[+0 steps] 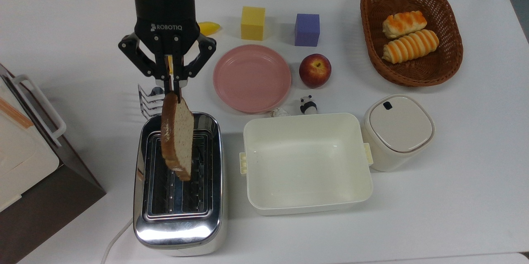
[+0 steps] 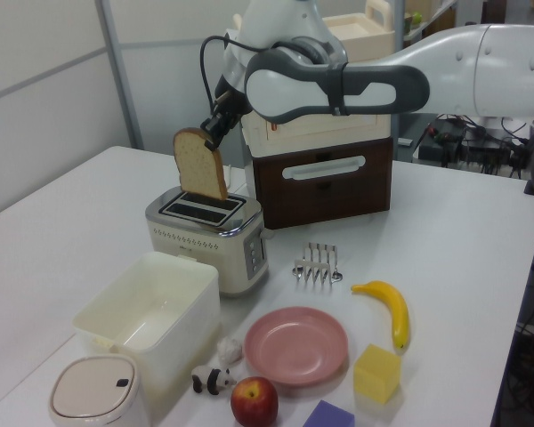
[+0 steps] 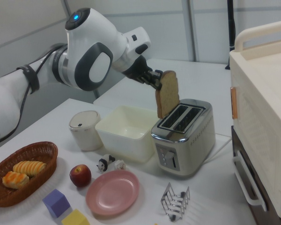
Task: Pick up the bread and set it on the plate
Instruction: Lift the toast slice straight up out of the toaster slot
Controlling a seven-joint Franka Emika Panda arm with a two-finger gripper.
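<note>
A white counter [image 1: 454, 181] carries everything; grey panelled walls stand behind it, and a cream cabinet [image 3: 267, 117] on a dark brown base sits at the top view's left edge. The fingers [image 1: 172, 89] are closed on the top edge of the bread [image 1: 177, 140], which hangs clear above the chrome toaster [image 1: 178, 218]. The pink plate [image 1: 252, 78] lies on the counter, apart from the bread, between the toaster and an apple [image 1: 315, 70]. A cream tub [image 1: 306, 160] sits beside the toaster.
</note>
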